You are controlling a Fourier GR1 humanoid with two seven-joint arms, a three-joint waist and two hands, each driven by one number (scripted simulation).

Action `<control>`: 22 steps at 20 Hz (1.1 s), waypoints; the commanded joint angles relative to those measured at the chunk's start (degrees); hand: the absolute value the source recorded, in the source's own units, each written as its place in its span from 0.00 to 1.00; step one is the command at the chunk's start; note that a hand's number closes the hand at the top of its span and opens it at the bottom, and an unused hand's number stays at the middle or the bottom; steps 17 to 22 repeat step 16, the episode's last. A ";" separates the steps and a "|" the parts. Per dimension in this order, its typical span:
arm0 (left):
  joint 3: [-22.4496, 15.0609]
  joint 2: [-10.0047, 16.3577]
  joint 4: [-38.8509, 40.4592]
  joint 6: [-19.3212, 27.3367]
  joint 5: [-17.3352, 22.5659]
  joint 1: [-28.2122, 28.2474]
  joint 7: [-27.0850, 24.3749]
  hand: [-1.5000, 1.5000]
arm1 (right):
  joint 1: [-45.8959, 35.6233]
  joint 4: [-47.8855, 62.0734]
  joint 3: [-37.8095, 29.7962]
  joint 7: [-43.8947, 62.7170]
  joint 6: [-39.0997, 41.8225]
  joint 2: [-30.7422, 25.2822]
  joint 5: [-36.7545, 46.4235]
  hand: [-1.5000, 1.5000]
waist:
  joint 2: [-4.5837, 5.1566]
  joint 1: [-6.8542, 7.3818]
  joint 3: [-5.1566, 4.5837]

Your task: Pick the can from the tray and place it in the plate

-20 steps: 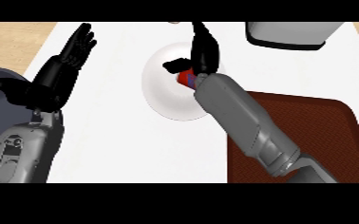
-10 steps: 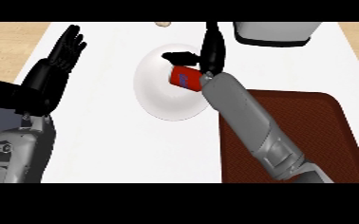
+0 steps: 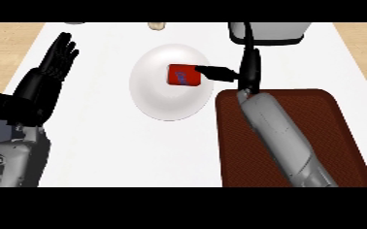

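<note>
As the head view looks steeply down at the white counter (image 3: 93, 140), the red can (image 3: 183, 74) lies on the white plate (image 3: 168, 104), right at the tip of the right hand's (image 3: 249, 77) thumb (image 3: 215, 72), which sticks out sideways toward it; whether the two touch I cannot tell. That hand's fingers (image 3: 249, 53) stand straight and together, well away from the thumb and clamped on nothing, with a grey container (image 3: 269, 31) just past their tips. Behind the hand, its forearm crosses the brown tray (image 3: 323, 136). On the far side of the plate from those fingers, the left hand (image 3: 46, 80) rests with its own fingers straight, upward and slightly apart. A small beige thing (image 3: 156, 25) sits beyond the plate.
</note>
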 commanded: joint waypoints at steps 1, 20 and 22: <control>0.65 0.07 -0.25 -0.84 -0.02 0.60 0.17 0.50 | 6.96 -6.12 -1.55 -2.68 5.12 -3.94 -0.10 0.00 | -0.04 -0.16 -0.02; 1.21 -2.05 -1.94 -0.42 -1.14 -0.80 3.13 0.50 | 26.14 -24.96 -8.20 -1.45 16.32 -16.10 2.23 0.00 | -0.02 -0.14 -0.02; 1.21 -2.05 -1.94 -0.42 -1.14 -0.80 3.13 0.50 | 26.14 -24.96 -8.20 -1.45 16.32 -16.10 2.23 0.00 | -0.02 -0.14 -0.02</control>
